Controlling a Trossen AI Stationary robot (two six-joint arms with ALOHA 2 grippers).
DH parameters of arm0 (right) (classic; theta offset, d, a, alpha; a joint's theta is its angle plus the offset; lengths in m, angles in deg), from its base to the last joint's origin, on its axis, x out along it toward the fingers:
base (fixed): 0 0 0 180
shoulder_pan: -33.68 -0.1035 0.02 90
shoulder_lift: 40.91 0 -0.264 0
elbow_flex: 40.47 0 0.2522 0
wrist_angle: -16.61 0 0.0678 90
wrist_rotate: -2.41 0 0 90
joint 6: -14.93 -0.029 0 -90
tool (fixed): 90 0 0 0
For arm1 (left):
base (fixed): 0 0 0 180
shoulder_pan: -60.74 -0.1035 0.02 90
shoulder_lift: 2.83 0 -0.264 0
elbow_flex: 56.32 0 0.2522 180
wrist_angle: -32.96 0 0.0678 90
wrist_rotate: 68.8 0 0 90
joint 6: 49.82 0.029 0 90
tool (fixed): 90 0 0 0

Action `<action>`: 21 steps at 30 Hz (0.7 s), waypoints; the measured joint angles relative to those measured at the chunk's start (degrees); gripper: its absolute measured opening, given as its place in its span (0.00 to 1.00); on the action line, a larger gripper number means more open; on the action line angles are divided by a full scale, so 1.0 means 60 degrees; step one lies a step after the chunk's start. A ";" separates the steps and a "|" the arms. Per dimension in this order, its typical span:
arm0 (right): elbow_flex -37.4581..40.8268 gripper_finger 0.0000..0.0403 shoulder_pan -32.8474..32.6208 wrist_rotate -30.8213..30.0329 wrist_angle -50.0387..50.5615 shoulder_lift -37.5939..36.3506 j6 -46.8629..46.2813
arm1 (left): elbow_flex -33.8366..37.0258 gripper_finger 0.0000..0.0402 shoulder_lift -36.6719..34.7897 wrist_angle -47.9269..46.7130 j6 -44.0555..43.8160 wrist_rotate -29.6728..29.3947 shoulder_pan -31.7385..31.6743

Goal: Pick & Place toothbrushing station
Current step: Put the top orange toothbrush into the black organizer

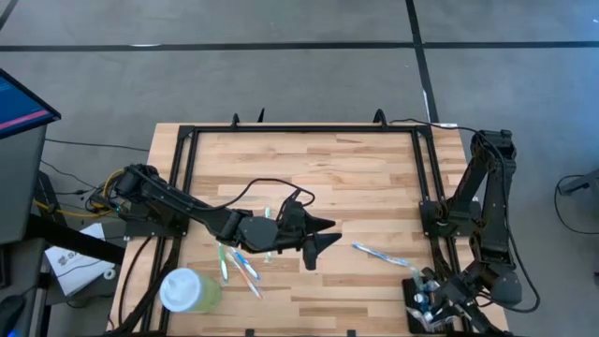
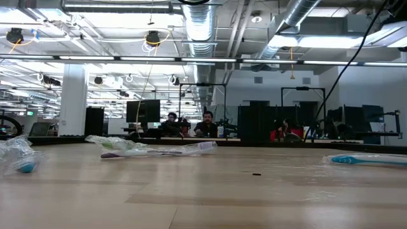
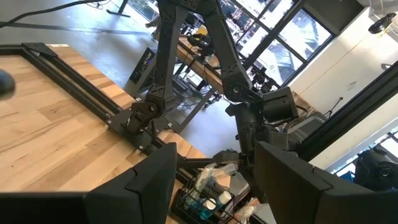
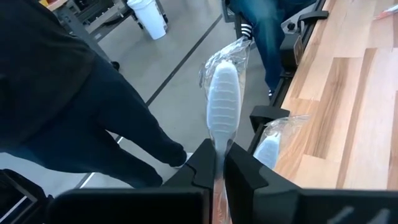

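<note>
- The right gripper (image 4: 219, 171) is clamped on a wrapped toothbrush (image 4: 222, 106), at the table's (image 1: 365, 178) near right corner, over the toothbrushing station (image 1: 426, 301)
- That black holder sits at that corner with wrapped brushes standing in it (image 3: 202, 202)
- The left gripper (image 1: 323, 236) hovers mid-table, its fingers (image 3: 146, 180) spread and empty
- Loose wrapped toothbrushes (image 1: 245, 267) lie beside it; another (image 1: 379, 253) lies to the right
- A pale green cup with white lid (image 1: 187, 290) stands near the front left edge

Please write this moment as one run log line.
left gripper: open, mid-table, empty | right gripper: shut on wrapped toothbrush, near holder at table corner
</note>
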 joint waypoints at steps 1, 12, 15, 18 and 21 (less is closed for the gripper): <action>0.0000 0.03 0.0000 0.0003 -0.0004 0.0000 -0.0008 | 0.0000 0.53 0.0002 0.0000 0.0000 0.0000 0.0006; 0.0000 0.08 0.0004 0.0047 0.0273 -0.0006 -0.0781 | 0.0000 0.53 -0.0001 0.0000 0.0000 -0.0004 0.0002; 0.0000 0.07 0.0004 0.0042 0.0274 -0.0004 -0.0608 | 0.0000 0.53 -0.0001 0.0000 0.0000 0.0000 0.0002; 0.0000 0.04 0.0011 0.0029 0.0269 -0.0004 -0.0257 | 0.0000 0.53 -0.0001 0.0000 0.0000 0.0000 0.0002; 0.0000 0.02 0.0011 -0.0007 0.0266 -0.0004 0.0021 | 0.0000 0.53 -0.0001 0.0000 0.0000 0.0000 0.0002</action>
